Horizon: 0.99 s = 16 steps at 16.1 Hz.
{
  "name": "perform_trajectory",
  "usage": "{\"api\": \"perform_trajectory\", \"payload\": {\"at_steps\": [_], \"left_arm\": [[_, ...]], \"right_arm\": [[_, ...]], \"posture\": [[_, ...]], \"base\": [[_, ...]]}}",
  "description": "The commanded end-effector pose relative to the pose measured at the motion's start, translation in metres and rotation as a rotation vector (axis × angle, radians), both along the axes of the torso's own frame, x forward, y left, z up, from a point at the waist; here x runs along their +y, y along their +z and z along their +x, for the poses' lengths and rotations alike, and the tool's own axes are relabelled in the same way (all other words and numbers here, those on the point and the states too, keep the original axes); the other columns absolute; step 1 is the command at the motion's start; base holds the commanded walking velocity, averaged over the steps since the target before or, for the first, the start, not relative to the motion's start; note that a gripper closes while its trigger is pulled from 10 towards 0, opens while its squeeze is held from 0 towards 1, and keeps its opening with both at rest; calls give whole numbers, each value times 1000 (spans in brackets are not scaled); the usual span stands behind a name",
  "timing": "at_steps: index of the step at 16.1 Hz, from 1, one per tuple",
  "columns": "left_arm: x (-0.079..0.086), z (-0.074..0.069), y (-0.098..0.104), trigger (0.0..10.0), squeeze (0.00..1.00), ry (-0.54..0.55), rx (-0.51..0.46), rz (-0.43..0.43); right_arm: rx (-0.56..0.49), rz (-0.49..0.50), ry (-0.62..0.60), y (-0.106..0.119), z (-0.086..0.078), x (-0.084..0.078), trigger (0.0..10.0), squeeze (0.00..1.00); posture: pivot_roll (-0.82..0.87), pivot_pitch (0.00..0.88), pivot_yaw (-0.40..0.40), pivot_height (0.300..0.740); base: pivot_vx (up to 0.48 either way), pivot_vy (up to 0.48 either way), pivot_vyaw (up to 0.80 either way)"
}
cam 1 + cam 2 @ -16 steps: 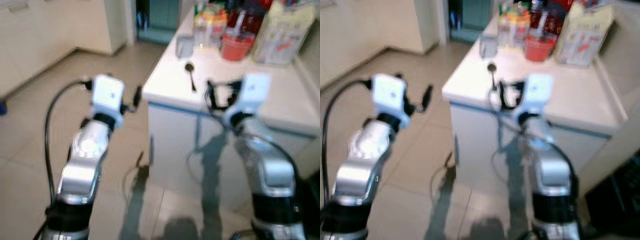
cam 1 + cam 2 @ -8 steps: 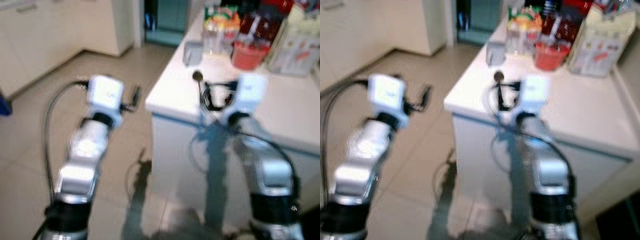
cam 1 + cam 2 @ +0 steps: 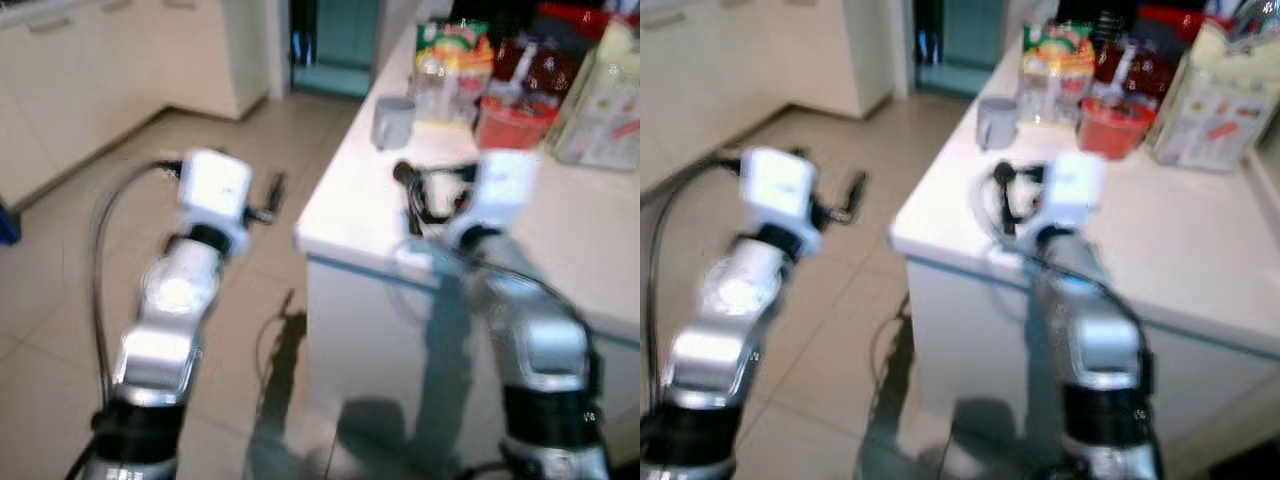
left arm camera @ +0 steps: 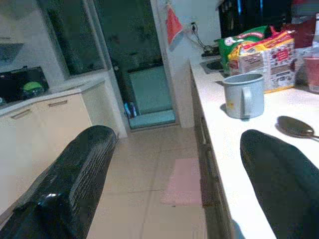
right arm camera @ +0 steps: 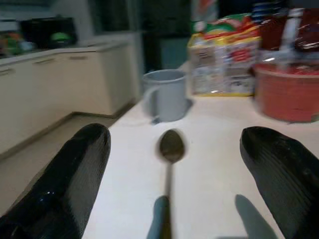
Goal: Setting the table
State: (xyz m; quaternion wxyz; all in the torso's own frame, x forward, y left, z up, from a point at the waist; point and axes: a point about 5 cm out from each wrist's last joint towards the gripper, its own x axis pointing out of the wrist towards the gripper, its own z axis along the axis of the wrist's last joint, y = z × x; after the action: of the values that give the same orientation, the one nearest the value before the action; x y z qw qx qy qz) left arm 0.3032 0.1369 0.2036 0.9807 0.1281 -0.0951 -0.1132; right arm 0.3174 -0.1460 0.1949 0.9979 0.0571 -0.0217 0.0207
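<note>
The spoon [image 5: 170, 164] is lying flat on the white bench [image 3: 590, 230], near its front corner, with its bowl pointing toward the grey mug [image 3: 393, 121] standing a little farther back along the same edge. Behind the mug, against the far side of the bench, a red bowl [image 3: 512, 122] and a stack of colourful food packets [image 3: 450, 50] are sitting close together. The right gripper [image 5: 172, 199] is hovering over the bench just short of the spoon's handle, its fingers [image 5: 65, 184] spread wide on either side of the spoon and gripping nothing. The left gripper [image 4: 174, 194] is hanging beside the bench over the tiled floor [image 3: 60, 300], its fingers also wide apart and empty.
</note>
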Motion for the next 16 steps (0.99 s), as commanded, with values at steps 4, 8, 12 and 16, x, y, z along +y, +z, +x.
{"api": "perform_trajectory", "payload": {"at_steps": [4,8,12,16], "left_arm": [[10,1,5,10000,0,30,-14,10],[11,2,0,10000,0,39,19,14],[4,-4,-2,10000,0,-86,39,46],[-12,-24,-14,10000,0,-326,134,74]], "right_arm": [[9,16,42,2,2,13,10000,0],[25,61,99,-1,0,18,10000,1000],[117,18,93,-12,6,19,10000,1000],[270,-41,38,-33,32,15,10000,1000]], "posture": [[29,0,-21,740],[30,0,-20,740],[31,0,-17,740],[40,0,-24,740]], "base": [[386,0,0],[268,0,0],[0,0,0],[0,0,0]]}}
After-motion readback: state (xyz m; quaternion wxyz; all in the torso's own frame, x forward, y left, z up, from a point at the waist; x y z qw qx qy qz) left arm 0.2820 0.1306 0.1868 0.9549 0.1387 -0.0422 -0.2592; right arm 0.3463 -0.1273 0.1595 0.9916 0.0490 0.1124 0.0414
